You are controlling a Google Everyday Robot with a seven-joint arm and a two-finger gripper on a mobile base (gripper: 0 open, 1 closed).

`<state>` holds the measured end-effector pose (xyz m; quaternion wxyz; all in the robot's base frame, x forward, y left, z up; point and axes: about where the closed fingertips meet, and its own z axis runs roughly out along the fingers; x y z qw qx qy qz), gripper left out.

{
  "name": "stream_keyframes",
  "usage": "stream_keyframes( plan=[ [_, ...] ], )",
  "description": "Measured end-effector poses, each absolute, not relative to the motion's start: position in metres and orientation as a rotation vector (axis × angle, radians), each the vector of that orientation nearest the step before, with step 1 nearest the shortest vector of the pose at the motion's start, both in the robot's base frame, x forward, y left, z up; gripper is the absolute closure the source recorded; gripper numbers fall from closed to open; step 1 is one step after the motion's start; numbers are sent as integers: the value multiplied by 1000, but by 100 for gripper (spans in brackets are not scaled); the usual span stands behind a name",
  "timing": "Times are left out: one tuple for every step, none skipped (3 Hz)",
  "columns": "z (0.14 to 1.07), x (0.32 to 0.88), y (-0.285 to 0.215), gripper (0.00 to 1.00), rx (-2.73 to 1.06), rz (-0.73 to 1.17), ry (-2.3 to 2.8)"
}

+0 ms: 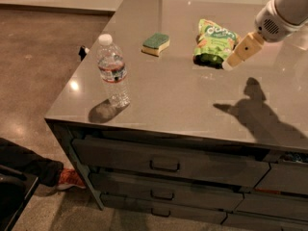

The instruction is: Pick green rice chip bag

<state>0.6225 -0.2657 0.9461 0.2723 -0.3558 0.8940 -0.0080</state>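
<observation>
The green rice chip bag (213,43) lies flat on the grey countertop (183,100), toward the back and right of centre. It is bright green with white lettering and orange accents. My gripper (228,64) comes in from the upper right on a white arm (281,13). Its cream tip hangs well above the counter at the bag's right edge, partly overlapping it in the view. It does not touch the bag. It holds nothing that shows.
A clear water bottle (112,71) with a white cap stands upright near the counter's left front. A yellow sponge with a green top (156,43) lies left of the bag. Drawers (163,165) run below the counter. A person's red shoe (71,178) rests on the floor at lower left.
</observation>
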Motion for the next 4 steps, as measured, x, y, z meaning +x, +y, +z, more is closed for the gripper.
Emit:
stream_keyframes(
  plan=[
    [947, 645, -280, 0, -856, -67, 2418],
    [944, 668, -293, 0, -763, -94, 2438],
    [940, 688, -291, 0, -732, -79, 2433],
    [928, 707, -287, 0, -694, -39, 2440]
  ],
)
